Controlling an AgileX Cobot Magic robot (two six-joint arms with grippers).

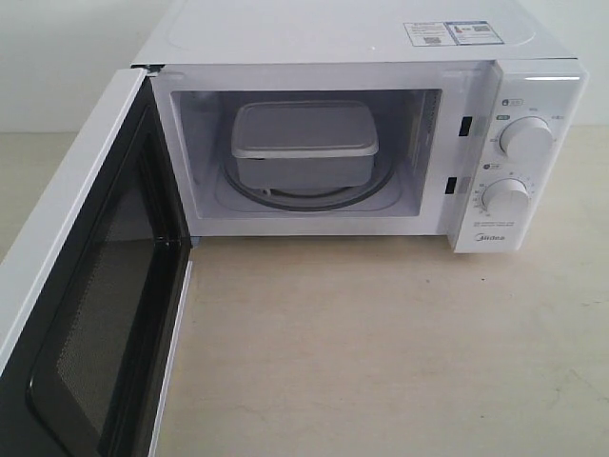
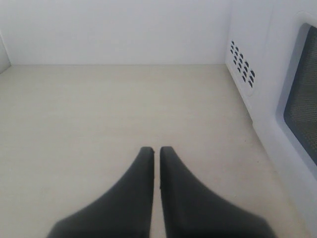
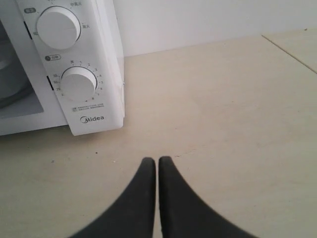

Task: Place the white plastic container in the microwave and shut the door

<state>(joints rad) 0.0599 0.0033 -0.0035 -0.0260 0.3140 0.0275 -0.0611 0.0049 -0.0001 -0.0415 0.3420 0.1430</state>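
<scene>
- Standing wide open at the left of the exterior view, the door (image 1: 59, 249) turns its black inner frame and dark window (image 1: 105, 314) toward the table (image 1: 381, 343)
- Left gripper (image 2: 156, 151): its two black fingers (image 2: 133, 198) are together with only a hairline slit between the tips, and they clamp nothing. It hangs over bare table on the outer side of the door, near the vents (image 2: 241, 70) in the microwave's side wall
- Microwave (image 1: 333, 38): it sits at the back of the table, with stickers (image 1: 452, 33) on its top toward the right
- Container (image 1: 304, 143): it lies inside the cavity with its lid on, resting about centred on the turntable (image 1: 285, 202) and clear of the cavity walls
- The container is well apart from both grippers. The side wall and open door stand between it and the left one, and the control panel stands between it and the right one
- Knobs (image 1: 526, 138): there are two, one above the other on the panel right of the cavity, with the logo (image 1: 490, 244) below them
- Right gripper (image 3: 157, 161): its fingers are together with a thin slit between the tips, holding nothing. It hangs over the table just off the microwave's front right corner, near the lower knob and logo. The cavity shows at the edge of the right wrist view, too blurred to make out the container
</scene>
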